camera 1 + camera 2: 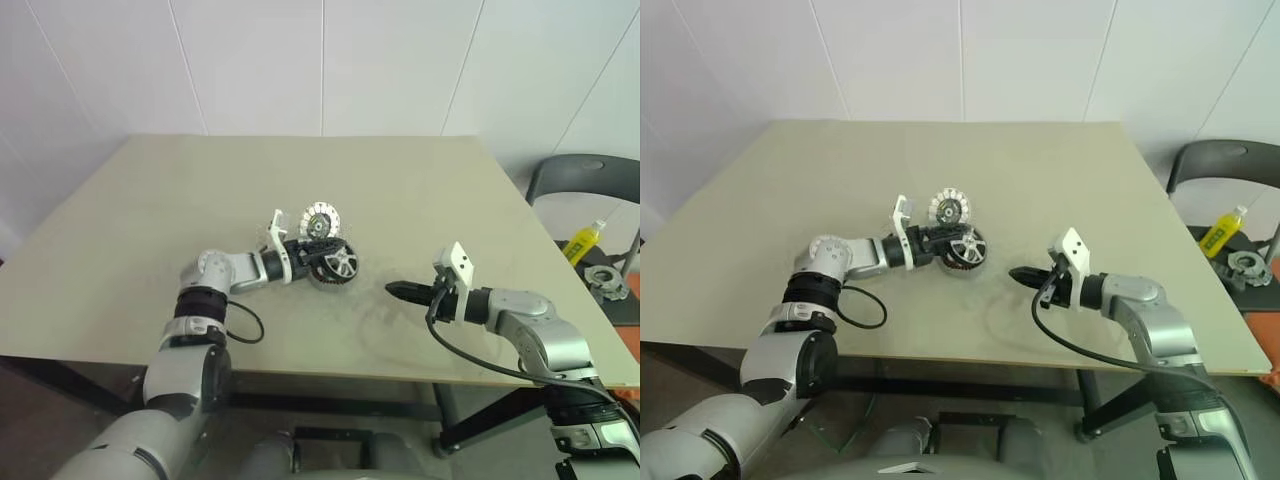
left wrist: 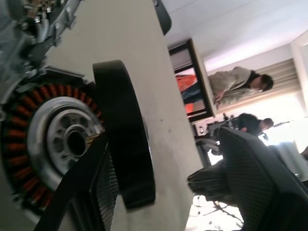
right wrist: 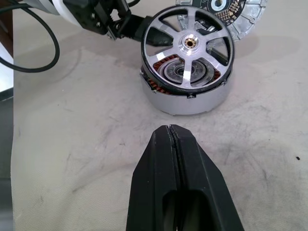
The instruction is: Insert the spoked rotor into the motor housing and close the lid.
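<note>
No brand, label or legible writing shows on any part. The motor housing (image 3: 185,98) is a short pale-grey metal cup standing upright on the matt beige table (image 1: 150,240), which is scuffed with faint grey marks around it. Inside the housing's wall runs a ring of coppery-red windings about a pale, smooth metal centre with a small bore.

The spoked rotor (image 3: 188,52) sits tilted on the housing's open top: a glossy black ring joined by flat, bright silver spokes to a round hub with a brass-coloured middle. One side rides higher than the other, so it does not look fully seated, though the angle makes that hard to judge.

The lid (image 1: 321,219) lies just behind the housing, a silver-grey disc with a finely toothed pale rim and a dark centre.

The left gripper (image 1: 312,258) is at the rotor's rim on the housing's left side, its black fingers (image 2: 103,185) spread apart on either side of the black ring; one carries a ribbed, mesh-like pad.

The right gripper (image 1: 392,290) hovers to the housing's right, well clear of it, its two black fingers pressed together and holding nothing.
</note>
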Robot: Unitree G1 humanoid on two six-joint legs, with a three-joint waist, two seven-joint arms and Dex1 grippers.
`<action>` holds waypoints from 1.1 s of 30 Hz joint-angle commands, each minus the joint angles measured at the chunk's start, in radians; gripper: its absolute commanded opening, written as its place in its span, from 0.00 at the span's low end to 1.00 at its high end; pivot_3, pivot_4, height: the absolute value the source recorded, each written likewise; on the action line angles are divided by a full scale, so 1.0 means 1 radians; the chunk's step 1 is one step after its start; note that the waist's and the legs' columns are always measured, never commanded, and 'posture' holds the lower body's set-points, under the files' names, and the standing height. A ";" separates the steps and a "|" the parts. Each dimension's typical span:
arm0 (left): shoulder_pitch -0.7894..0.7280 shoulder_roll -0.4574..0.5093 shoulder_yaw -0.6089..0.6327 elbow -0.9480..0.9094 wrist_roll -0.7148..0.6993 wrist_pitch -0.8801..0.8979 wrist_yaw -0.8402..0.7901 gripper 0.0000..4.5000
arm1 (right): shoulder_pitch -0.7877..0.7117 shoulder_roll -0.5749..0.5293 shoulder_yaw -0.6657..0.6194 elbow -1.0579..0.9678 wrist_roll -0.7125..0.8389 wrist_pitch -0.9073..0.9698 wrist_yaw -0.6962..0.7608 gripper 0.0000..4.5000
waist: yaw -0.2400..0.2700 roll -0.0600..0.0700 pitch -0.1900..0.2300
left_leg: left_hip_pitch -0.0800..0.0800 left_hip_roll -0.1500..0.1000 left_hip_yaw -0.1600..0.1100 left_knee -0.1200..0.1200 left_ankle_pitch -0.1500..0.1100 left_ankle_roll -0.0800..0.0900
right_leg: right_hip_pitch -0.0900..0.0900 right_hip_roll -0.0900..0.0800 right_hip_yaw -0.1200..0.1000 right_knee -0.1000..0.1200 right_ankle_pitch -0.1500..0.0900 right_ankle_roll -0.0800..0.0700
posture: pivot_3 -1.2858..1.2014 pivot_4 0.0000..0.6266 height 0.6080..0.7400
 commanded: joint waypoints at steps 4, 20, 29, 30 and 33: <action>-0.045 0.030 -0.002 0.117 0.063 -0.113 -0.106 0.73 | -0.029 0.006 -0.019 -0.003 0.003 -0.017 -0.001 0.00 | 0.000 0.000 0.000 | 0.000 0.000 0.000 0.000 0.000 0.000 | 0.000 0.000 0.000 0.000 0.000 0.000 | 0.52 0.00 1.00; -0.067 0.062 -0.097 0.242 0.244 -0.293 -0.297 0.73 | -0.025 0.015 -0.013 0.000 0.000 -0.018 -0.002 0.00 | 0.000 0.000 0.000 | 0.000 0.000 0.000 0.001 0.000 0.000 | 0.001 0.000 0.000 0.000 0.000 0.000 | 0.52 0.00 1.00; -0.140 0.112 -0.120 0.127 0.275 -0.296 -0.319 0.73 | -0.026 0.022 -0.007 0.012 -0.008 -0.024 -0.002 0.00 | 0.000 -0.002 0.001 | -0.002 0.000 -0.001 0.001 0.000 0.000 | -0.001 0.000 0.000 0.000 0.000 0.000 | 0.52 0.00 1.00; -0.143 0.113 -0.122 0.116 0.276 -0.295 -0.319 0.73 | -0.028 0.024 -0.005 0.014 -0.010 -0.025 -0.002 0.00 | 0.001 -0.002 0.001 | -0.002 0.000 -0.001 0.001 0.000 0.000 | -0.001 0.000 0.000 0.000 0.000 0.000 | 0.52 0.00 1.00; -0.141 0.116 -0.133 0.089 0.287 -0.294 -0.320 0.73 | -0.031 0.031 -0.002 0.020 -0.014 -0.027 -0.002 0.00 | 0.001 -0.002 0.001 | -0.002 0.000 -0.001 0.001 0.000 0.000 | -0.001 0.000 0.000 0.000 0.000 0.001 | 0.52 0.00 1.00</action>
